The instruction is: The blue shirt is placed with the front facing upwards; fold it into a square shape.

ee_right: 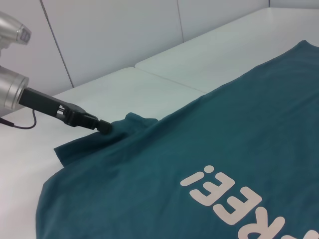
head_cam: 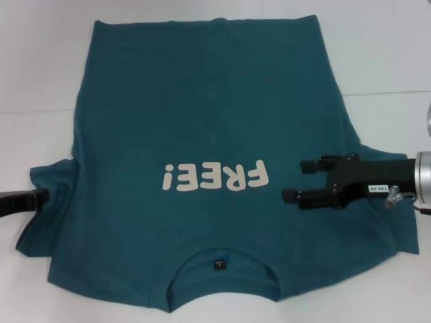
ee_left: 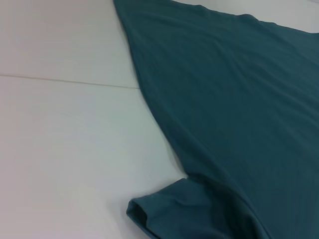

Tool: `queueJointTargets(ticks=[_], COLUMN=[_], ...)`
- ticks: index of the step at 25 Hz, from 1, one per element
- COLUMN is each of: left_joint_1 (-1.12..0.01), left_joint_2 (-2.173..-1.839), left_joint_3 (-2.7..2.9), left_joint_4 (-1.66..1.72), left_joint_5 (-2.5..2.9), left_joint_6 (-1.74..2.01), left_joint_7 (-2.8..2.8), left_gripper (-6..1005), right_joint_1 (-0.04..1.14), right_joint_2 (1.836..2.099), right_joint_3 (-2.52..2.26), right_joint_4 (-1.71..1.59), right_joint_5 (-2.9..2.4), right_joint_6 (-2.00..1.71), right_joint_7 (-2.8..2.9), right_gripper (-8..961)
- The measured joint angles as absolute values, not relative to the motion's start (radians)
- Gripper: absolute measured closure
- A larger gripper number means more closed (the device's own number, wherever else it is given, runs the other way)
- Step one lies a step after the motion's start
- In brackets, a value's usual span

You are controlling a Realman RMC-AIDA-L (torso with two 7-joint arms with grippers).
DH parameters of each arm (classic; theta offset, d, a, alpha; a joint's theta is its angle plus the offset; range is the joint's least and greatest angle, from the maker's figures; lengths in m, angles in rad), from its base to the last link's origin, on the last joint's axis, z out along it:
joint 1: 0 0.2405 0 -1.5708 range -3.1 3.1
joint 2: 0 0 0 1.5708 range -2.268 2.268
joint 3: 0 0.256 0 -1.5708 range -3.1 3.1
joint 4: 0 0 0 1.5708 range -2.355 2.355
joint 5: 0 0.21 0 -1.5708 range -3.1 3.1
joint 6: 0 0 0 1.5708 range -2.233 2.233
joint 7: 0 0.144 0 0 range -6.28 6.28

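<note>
Glowing bright and even from overhead, washing the white worktop [head_cam: 377,60] pale, casting only faint soft shadows, blurring slightly throughout.

blue shirt [head_cam: 202,101] chest says "FREE!" in cream block letters; right pincer [head_cam: 293,180] sticker unreadable, neck label too

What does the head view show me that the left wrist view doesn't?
Only the head view: the right claw open over the blue shirt beside the FREE! lettering, the left claw at the shirt's left sleeve, and the neck label. Only the left wrist view: a close look at the bunched sleeve hem; no claw appears. Both show the shirt on the white table.
</note>
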State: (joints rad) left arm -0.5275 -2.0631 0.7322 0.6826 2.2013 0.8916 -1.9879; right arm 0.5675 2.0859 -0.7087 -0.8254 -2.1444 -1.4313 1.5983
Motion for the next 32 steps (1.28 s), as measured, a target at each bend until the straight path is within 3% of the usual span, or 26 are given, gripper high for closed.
queueJointTargets(ticks=[6, 32], left_joint_1=[-0.525, -0.498], left_joint_2=[-2.066, -2.064], left_joint_3=[0.732, 0.721], left_joint_4=[0.69, 0.783], left_joint_5=[2.201, 2.203], left_joint_6=[0.89, 0.934], left_joint_7=[-1.977, -2.043], left_gripper=[978, 963], right_joint_1=[0.567, 0.56], right_joint_2=[2.086, 2.086], right_joint_3=[-0.709, -0.699], right_joint_4=[-0.824, -0.828], right_joint_5=[-2.144, -2.144], right_joint_6=[-1.432, -1.442], right_joint_7=[1.6, 1.611], right_gripper=[38, 37])
